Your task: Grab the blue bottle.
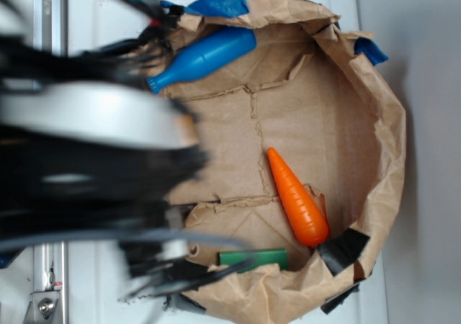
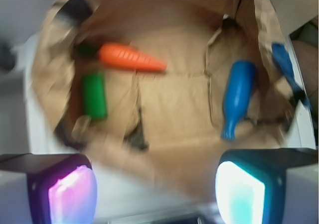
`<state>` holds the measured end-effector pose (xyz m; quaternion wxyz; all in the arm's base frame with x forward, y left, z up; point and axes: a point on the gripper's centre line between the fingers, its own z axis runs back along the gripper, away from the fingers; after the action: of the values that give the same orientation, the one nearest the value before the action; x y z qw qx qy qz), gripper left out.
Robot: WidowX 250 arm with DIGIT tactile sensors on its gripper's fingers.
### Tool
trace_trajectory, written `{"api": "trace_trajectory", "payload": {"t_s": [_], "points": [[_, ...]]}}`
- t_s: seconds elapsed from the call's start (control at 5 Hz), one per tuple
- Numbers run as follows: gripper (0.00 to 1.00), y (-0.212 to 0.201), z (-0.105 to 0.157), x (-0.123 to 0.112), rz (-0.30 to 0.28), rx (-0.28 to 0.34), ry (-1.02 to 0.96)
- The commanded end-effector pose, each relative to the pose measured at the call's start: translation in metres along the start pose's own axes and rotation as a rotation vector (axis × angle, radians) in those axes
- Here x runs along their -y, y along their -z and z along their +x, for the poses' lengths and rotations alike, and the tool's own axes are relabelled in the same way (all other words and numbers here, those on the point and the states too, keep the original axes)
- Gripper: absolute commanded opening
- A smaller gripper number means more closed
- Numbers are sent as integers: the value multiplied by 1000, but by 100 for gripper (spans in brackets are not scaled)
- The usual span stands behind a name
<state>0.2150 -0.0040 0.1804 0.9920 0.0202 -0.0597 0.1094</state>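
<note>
Pincer point(image 2: 157, 191) seemingly agape, blue bottle point(image 2: 238, 97) beyond — apart

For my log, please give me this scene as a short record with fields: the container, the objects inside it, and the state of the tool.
container: brown paper bag, lying open
target: blue bottle, lying on its side near the bag wall
other objects: orange carrot; green block
tool: open, above the bag, holding nothing
contact with target: none
</note>
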Motion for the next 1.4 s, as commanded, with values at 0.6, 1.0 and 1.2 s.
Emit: {"api": "trace_trajectory", "payload": {"t_s": [0.6, 1.0, 1.2], "points": [[100, 87, 28, -55, 56, 63, -189], [100, 85, 35, -79, 252, 82, -212], [100, 91, 37, -84, 310, 100, -216]]}}
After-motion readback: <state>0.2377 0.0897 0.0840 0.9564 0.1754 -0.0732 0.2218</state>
